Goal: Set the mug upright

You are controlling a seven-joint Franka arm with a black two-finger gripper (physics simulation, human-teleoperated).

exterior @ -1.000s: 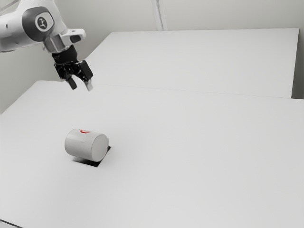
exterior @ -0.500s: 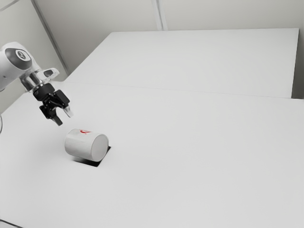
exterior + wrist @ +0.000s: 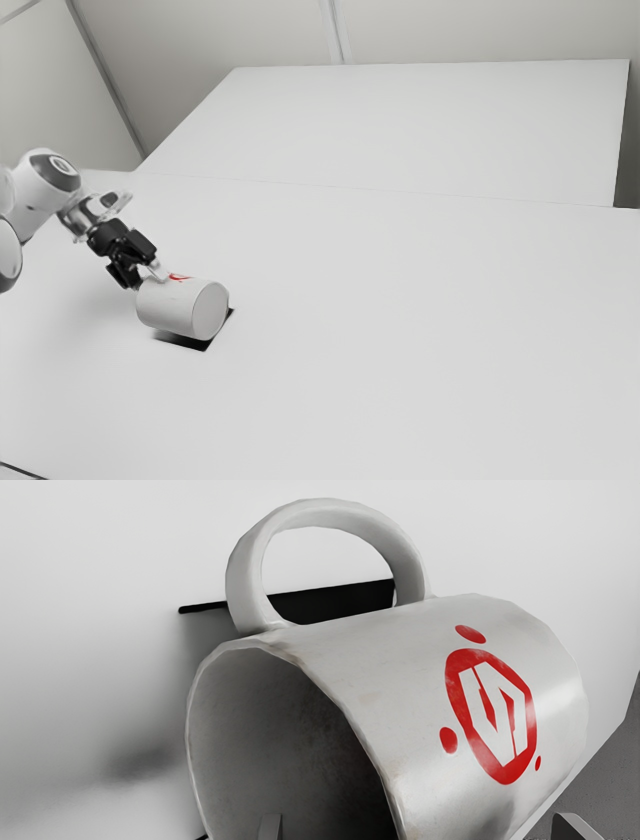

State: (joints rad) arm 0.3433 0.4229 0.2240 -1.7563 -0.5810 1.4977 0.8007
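Mug (image 3: pixel 172 308) on its side on the table (image 3: pixel 400 350)

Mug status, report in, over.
Gripper open, at the mouth end. Mug lying on its side, not upright. Flat black patch beneath; can't tell if it obstructs.

Shows white on the mug (image 3: pixel 370 680), red in the logo's ring (image 3: pixel 455 690) and dots (image 3: pixel 448 740), white in its angular strokes (image 3: pixel 472 705). Goes black on the patch (image 3: pixel 330 600) and gripper (image 3: pixel 148 278), white and dark gray on the arm (image 3: pixel 42 190), pale gray on the table (image 3: pixel 400 330).

One arm (image 3: pixel 38 195), two fingers (image 3: pixel 158 271), one mug (image 3: pixel 178 307), one handle (image 3: pixel 325 514).
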